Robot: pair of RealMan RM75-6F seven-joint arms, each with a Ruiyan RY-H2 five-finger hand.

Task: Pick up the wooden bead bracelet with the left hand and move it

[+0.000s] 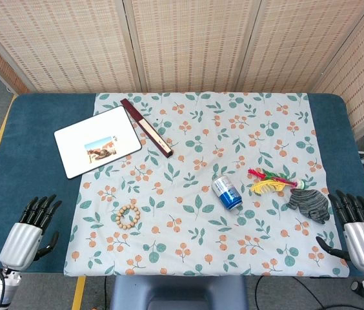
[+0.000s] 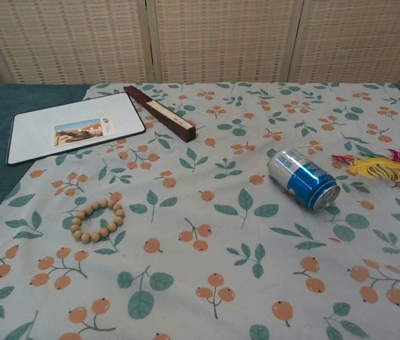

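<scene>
Head view, table: dark teal rectangular table [image 1: 33, 168], set before woven bamboo screen panels [image 1: 188, 42].
Cloth: white tablecloth printed with orange berries and green leaves [image 1: 188, 161], covering the table's middle and right; teal bare at both ends.
Board: white rounded-corner board with black edge and small landscape picture [image 1: 97, 141], far left, half on the cloth, half on teal.
Box: long dark-red narrow box with pale label strip [image 1: 146, 127], lying diagonally, just beside the board's right edge.
Can: blue and silver drink can [image 1: 226, 192], on its side, right of centre.
Shuttlecock: yellow, red and green feather shuttlecock [image 1: 272, 183], lying near the can's right.
Glove: grey knitted glove [image 1: 309, 203], crumpled at the cloth's right edge, near the right hand.
Bracelet: wooden bead bracelet [image 1: 127, 215], flat ring on the cloth, near-left area, well apart from both hands; chest view shows it at [image 2: 98, 220].
Left hand: silver-backed, black-fingered left hand [image 1: 30, 232], fingers spread, holding nothing, over the teal at the near-left corner.
Right hand: matching right hand [image 1: 357, 232], fingers spread, holding nothing, at the near-right edge.
</scene>
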